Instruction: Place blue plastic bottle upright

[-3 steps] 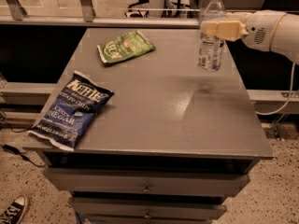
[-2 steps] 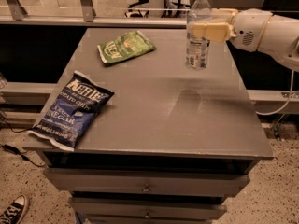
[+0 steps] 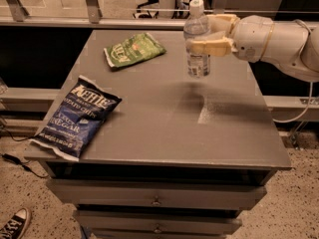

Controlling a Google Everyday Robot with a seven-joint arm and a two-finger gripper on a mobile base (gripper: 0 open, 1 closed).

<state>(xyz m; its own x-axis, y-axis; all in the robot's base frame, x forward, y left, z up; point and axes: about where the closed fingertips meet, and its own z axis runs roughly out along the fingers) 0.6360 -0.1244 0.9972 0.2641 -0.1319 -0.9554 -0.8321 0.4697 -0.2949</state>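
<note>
Fingers [image 3: 212, 46] of cream two-finger gripper [image 3: 200, 33] clamp small clear bluish plastic bottle [image 3: 198, 61], upright; carried leftward, now above far side of grey tabletop [image 3: 164, 123]. Lowering, release remain.

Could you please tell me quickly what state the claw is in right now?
Claw: closed on the blue plastic bottle, holding it upright at the far right part of the table.

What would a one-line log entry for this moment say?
gripper: over far right of grey table, shut on clear pale-bluish plastic bottle with white cap | bottle: upright | touching table: cannot tell
</note>
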